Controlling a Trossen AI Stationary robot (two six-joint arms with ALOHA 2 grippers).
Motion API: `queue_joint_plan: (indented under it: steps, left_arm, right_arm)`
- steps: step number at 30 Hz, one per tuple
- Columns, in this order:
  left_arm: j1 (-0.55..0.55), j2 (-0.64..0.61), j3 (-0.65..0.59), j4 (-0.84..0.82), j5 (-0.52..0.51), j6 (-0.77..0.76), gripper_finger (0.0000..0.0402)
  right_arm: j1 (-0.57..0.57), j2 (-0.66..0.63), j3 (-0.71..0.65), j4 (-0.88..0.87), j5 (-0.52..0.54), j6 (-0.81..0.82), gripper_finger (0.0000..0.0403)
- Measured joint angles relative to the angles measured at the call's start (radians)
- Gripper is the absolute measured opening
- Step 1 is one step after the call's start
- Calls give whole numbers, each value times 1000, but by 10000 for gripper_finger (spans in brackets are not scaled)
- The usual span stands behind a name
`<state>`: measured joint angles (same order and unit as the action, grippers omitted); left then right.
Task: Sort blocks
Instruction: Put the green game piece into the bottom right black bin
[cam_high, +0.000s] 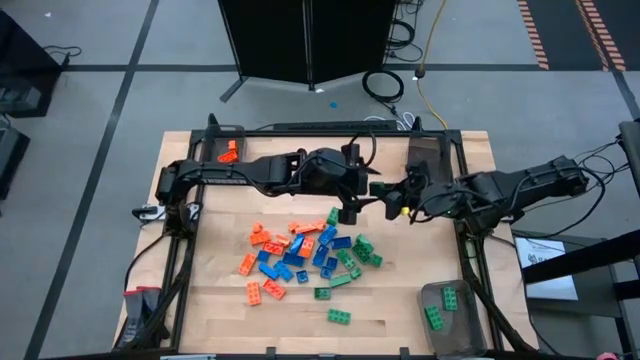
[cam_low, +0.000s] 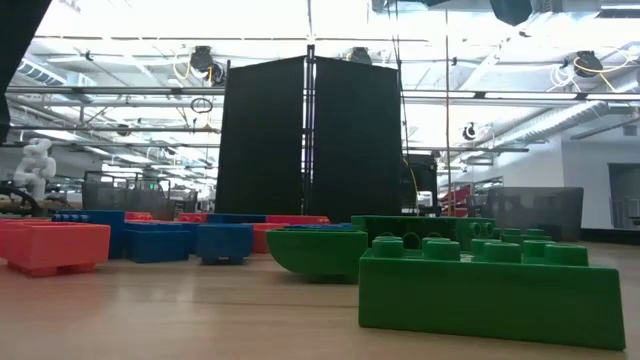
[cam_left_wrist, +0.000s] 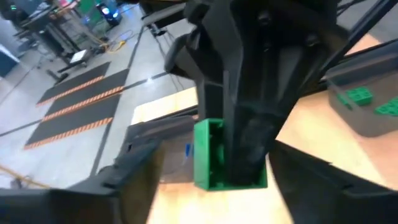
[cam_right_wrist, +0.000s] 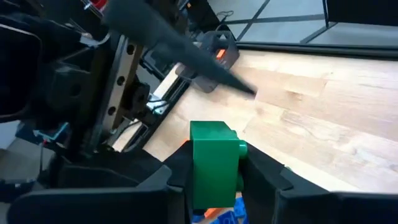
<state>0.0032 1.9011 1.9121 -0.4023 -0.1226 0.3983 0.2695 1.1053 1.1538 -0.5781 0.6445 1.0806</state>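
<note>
Wood table (cam_high: 420, 270) centre, both hands meeting, right hand (cam_right_wrist: 214, 163) pinching green block (cam_right_wrist: 214, 163), left hand (cam_high: 372, 188) grip unclear

Text: none legible | labels: none | brands: none | numbers: none | signs: none | checked: all four views

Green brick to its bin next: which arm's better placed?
Right. Its tool is shut on the green studded plastic brick, and the translucent grey bin holding green bricks sits on its side.
</note>
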Motion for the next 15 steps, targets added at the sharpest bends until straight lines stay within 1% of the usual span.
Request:
queue_joint_plan:
  steps: [2, 4, 7, 9, 12, 15]
  left_arm:
    - [1, 0, 0, -9, -31, 1, 346]
    - [1, 0, 0, -42, -43, 4, 369]
    - [1, -4, 0, -122, -73, 6, 384]
    - [0, -5, 0, -178, -85, 8, 386]
    - [1, -6, 1, -275, -89, 9, 387]
    - [1, -6, 1, -353, -89, 9, 388]
  right_arm:
    - [0, 0, 0, 0, 4, -4, 81]
    - [0, 0, 0, -13, 27, -4, 81]
    - [0, -1, 0, -87, 46, 40, 81]
    - [2, -2, 0, -192, 34, 110, 81]
    - [43, -2, 0, -351, -41, 244, 81]
    - [125, 5, 0, -461, -167, 351, 81]
